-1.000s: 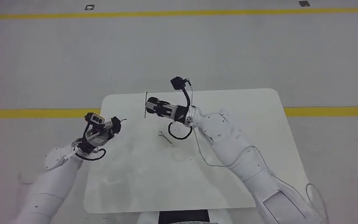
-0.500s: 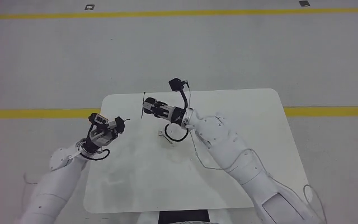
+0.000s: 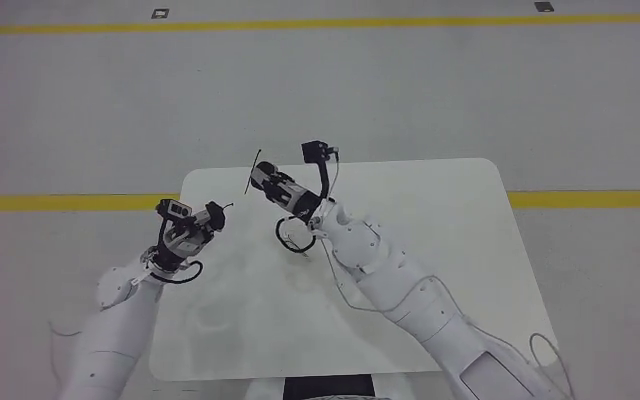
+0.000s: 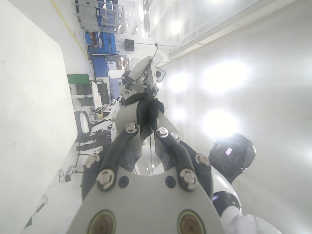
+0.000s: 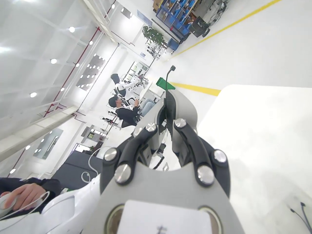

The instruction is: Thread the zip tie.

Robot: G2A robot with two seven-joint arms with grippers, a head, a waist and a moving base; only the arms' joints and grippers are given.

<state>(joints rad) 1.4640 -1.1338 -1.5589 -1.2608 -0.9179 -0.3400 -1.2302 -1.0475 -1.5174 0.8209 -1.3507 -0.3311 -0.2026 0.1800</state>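
Black zip tie (image 5: 172,68) is clamped in the R pincer (image 5: 168,97): fingers together on the strap, w/ the head end sticking out past the tips. In the top view the R pincer (image 3: 262,178) hangs over the far-left part of the white bench (image 3: 440,200). The tie (image 3: 255,165) is tilted, its upper end out beyond the bench's far edge. L pincer (image 3: 212,216) is near the bench's left edge, apart from the R one. Its fingers are pinched together on a thin black strand (image 4: 156,45) that pokes out past the tips. Loose black ties (image 5: 303,210) lie flat on the bench, touched by neither pincer.
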